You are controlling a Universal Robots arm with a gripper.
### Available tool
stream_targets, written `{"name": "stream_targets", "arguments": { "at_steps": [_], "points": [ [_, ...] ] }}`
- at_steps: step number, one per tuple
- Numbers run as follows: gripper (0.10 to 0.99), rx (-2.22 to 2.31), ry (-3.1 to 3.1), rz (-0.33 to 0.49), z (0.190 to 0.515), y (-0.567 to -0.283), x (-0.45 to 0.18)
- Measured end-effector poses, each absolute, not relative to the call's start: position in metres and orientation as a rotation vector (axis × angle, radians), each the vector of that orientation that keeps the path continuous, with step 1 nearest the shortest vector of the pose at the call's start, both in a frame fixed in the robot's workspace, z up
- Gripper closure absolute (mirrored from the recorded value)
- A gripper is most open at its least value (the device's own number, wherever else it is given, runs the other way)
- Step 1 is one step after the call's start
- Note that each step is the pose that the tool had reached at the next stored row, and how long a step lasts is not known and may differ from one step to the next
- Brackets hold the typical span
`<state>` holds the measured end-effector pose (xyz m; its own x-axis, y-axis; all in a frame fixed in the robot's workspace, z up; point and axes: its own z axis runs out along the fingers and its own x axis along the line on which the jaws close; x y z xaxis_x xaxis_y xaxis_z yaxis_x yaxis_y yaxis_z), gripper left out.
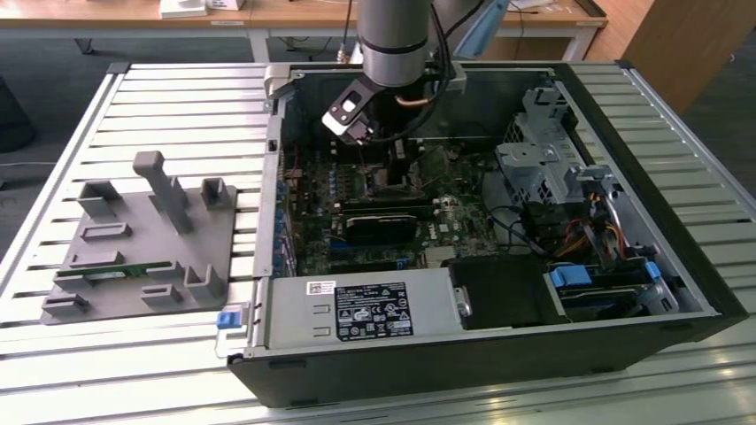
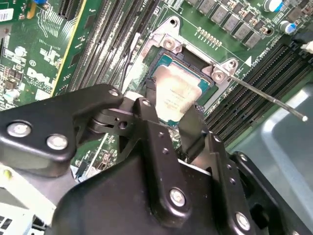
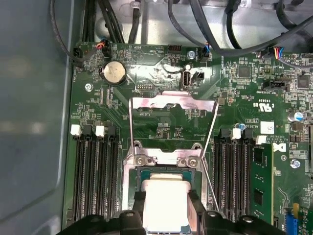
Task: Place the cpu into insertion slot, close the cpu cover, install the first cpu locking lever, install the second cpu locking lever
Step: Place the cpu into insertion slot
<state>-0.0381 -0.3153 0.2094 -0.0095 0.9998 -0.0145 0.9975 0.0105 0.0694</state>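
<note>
The cpu [image 3: 165, 208], with its silvery-grey top [image 2: 180, 93], lies flat in the insertion slot [image 2: 164, 61] on the green motherboard. My gripper [image 3: 166, 199] is right over it. Its black fingers [image 2: 148, 100] stand at two opposite edges of the chip, not yet shut on it. The cpu cover [image 3: 173, 102], a thin silvery frame with an open centre, is swung open and stands back from its hinge [image 3: 167, 160]. One thin locking lever [image 2: 266, 98] sticks out free from the socket's corner. In the exterior view the gripper [image 1: 399, 173] reaches down into the open computer case.
Black memory slots [image 3: 95, 171] flank the socket on both sides. Cables [image 3: 205, 24] hang along the case wall beyond the board. In the exterior view a drive cage [image 1: 543, 168] and a power supply [image 1: 360, 310] sit inside the case. A grey parts fixture [image 1: 142, 243] sits at the exterior view's left.
</note>
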Motion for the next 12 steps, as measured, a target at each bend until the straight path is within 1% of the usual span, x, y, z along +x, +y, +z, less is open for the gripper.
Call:
{"name": "stream_targets", "arguments": {
  "at_steps": [2,5,6,8,9,10,12],
  "points": [
    [0.639,2.172,2.194,0.053,0.2104,-0.3153,-0.0363],
    [0.82,2.174,2.196,0.047,0.2133,-0.3154,-0.0356],
    [0.82,2.175,2.196,0.047,0.2142,-0.3153,-0.0355],
    [0.937,2.174,2.197,0.047,0.2153,-0.3153,-0.0355],
    [0.937,2.175,2.197,0.047,0.2155,-0.3153,-0.0355],
    [0.98,2.175,2.197,0.047,0.2157,-0.3153,-0.0355],
    [0.98,2.175,2.197,0.045,0.2166,-0.3154,-0.0355]
  ]
}}
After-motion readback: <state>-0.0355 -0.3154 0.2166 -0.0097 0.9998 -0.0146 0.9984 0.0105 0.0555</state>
